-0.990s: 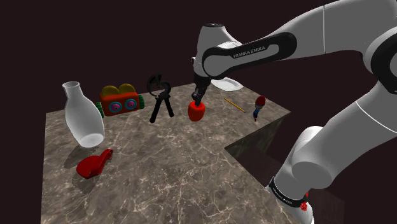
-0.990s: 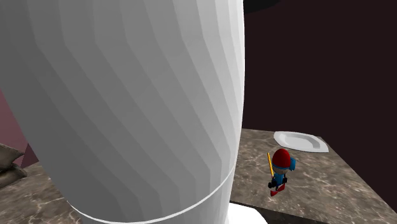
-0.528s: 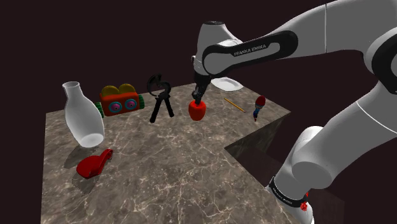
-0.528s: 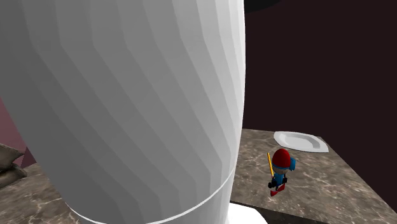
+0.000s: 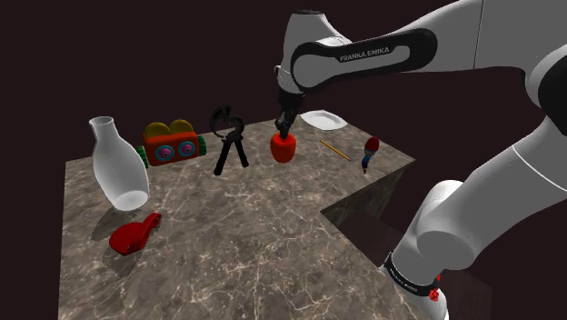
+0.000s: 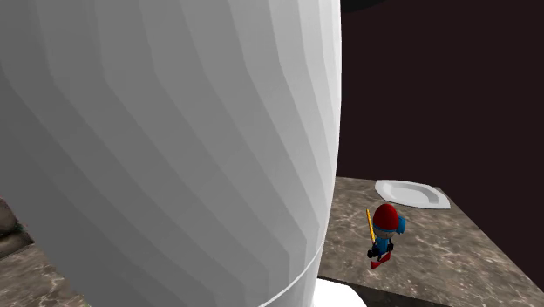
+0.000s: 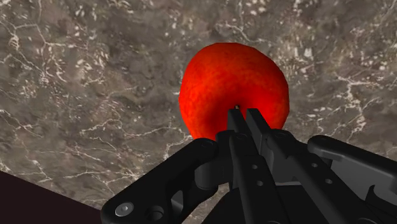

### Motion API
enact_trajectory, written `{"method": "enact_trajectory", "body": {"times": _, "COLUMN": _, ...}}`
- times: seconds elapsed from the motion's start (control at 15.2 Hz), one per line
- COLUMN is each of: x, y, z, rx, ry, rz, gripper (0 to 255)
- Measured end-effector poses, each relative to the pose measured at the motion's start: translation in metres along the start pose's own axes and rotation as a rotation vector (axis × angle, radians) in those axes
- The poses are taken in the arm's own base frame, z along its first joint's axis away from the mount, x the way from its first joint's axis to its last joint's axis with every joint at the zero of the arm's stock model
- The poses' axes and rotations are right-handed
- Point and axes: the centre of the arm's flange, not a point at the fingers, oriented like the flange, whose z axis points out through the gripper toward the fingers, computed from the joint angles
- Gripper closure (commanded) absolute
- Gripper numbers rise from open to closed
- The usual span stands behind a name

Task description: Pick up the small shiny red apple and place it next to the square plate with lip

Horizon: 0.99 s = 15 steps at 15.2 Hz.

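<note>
One marbled table, and over its far half the black gripper hangs with fingers pinched almost together on the top of the red apple. Just beyond, toward the far edge, the white square plate lies flat, apart from the fruit.
</note>
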Motion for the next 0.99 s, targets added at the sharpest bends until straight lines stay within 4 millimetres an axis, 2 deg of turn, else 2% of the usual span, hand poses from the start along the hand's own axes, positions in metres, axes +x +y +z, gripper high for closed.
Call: {"method": "enact_trajectory", "body": {"times": 0.99, "x": 0.007, "y": 0.010, "z": -0.079, "rx": 0.000, "ry": 0.000, "rz": 0.000, "gripper": 255}}
